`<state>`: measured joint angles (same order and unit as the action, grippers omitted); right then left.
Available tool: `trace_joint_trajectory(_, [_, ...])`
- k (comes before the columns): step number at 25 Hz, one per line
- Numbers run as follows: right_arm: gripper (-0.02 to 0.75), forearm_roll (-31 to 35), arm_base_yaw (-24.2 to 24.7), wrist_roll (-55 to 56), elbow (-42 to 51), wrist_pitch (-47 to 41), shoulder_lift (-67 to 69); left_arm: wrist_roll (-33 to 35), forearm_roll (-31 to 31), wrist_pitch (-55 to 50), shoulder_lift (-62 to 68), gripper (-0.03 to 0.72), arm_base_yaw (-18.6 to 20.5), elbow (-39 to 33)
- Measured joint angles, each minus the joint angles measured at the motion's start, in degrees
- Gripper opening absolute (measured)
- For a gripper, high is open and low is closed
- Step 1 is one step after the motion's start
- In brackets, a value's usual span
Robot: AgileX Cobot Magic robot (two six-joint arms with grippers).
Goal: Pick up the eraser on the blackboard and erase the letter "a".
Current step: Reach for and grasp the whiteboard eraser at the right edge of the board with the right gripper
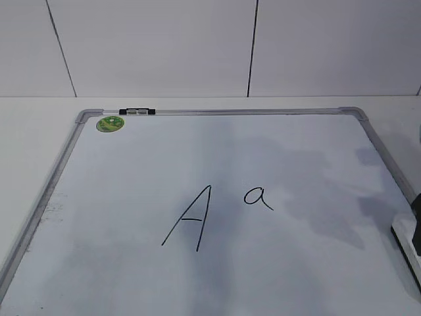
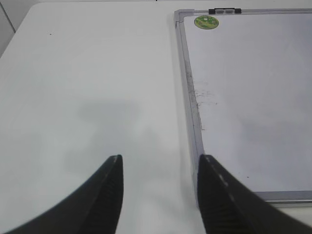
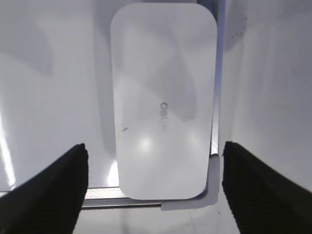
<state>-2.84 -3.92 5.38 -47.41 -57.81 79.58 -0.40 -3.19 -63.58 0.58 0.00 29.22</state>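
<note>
One eraser beneath my wide-open right claw (image 3: 153,151)

The flat white rounded plastic eraser (image 3: 163,100) lies between my two spread fingers, on one grey-framed whiteboard's (image 1: 131,276) corner — two letters beyond, small handwritten "a" (image 1: 258,197) beside capital "A" (image 1: 191,218); my left claw (image 2: 161,163) hangs half-open, empty.

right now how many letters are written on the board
2: a capital "A" near the middle of the whiteboard, and the letter "a" just right of it. None look hidden.

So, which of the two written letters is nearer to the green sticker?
The capital "A": it stands on the side toward the green sticker, while the small letter "a" is written on its other side.
</note>
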Motion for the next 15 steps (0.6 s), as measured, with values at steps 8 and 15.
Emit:
trace_joint_trajectory(8, [0.676, -1.17, 0.0, 2.26, 0.0, 1.25, 2.42, 0.0, 0.0, 0.0, 0.0, 0.371, 0.0, 0.0])
trace_joint_trajectory(15, [0.675, -1.93, 0.0, 3.25, 0.0, 2.04, 4.59, 0.0, 0.0, 0.0, 0.0, 0.371, 0.0, 0.0])
